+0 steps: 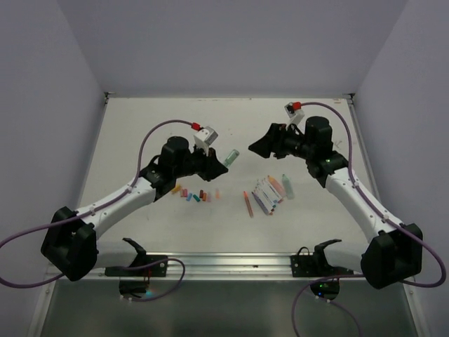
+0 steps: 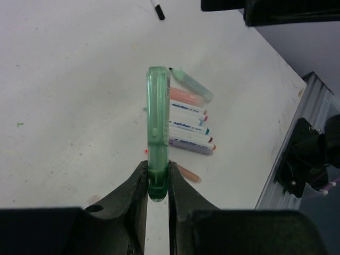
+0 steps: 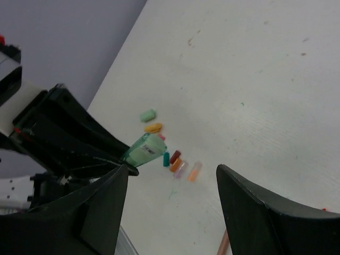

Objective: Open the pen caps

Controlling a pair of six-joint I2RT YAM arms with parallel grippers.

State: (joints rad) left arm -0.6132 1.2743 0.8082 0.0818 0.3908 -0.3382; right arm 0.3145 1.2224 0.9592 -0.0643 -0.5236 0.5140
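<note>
My left gripper (image 1: 220, 161) (image 2: 158, 171) is shut on the dark green end of a pale green highlighter (image 1: 231, 155) (image 2: 158, 114) and holds it above the table, pointing toward my right gripper. My right gripper (image 1: 257, 148) (image 3: 171, 169) is open and empty, facing the highlighter's free end (image 3: 145, 148) a short way off. Several loose pen caps (image 1: 195, 195) (image 3: 177, 160), mint, orange, red, teal and pink, lie on the table under my left arm. The other pens (image 1: 270, 191) (image 2: 188, 125) lie in a row right of centre.
A lone orange pen (image 1: 248, 203) lies left of the row, and a pale green highlighter (image 1: 287, 187) lies at its right end. A black-tipped pen (image 2: 158, 9) lies farther off. A metal rail (image 1: 224, 265) runs along the near edge. Walls enclose the table.
</note>
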